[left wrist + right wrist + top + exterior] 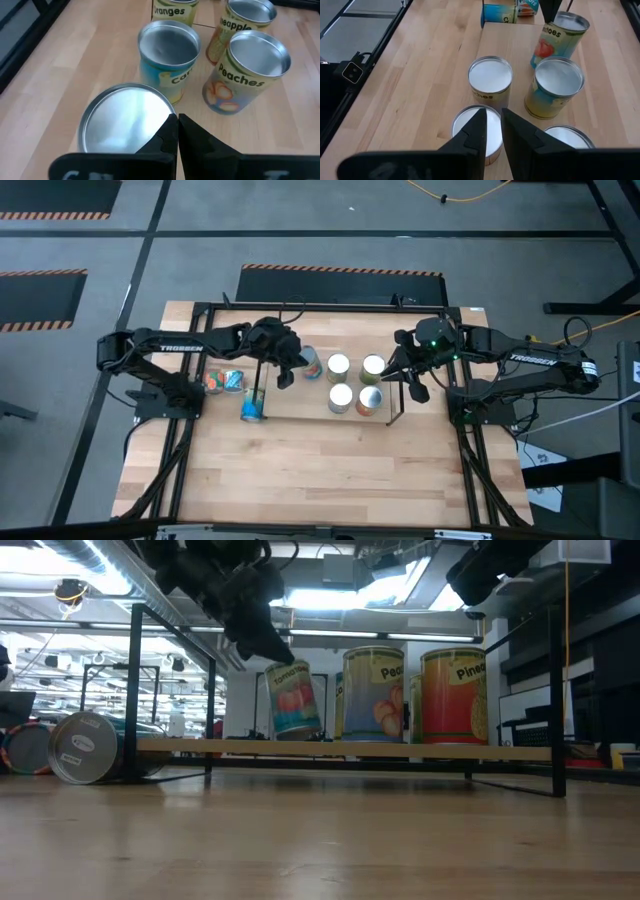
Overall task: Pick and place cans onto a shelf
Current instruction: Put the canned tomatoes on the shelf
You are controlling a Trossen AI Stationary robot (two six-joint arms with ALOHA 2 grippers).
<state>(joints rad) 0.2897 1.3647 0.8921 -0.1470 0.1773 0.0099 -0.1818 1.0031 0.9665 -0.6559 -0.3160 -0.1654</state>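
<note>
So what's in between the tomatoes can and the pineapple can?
The peaches can. In the low view it stands upright on the shelf, with the tilted tomatoes can on one side and the pineapple can on the other.

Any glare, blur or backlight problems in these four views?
Low view: bright ceiling lights backlight the left gripper, near table soft. Left wrist view: glare on the nearest can's lid. Right wrist view: can tops washed white. High view: even light.

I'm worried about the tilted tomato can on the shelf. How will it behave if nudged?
The tomato can is held by its rim in the left gripper, so the grip steadies it. On its side, it could roll like the fallen can.
</note>
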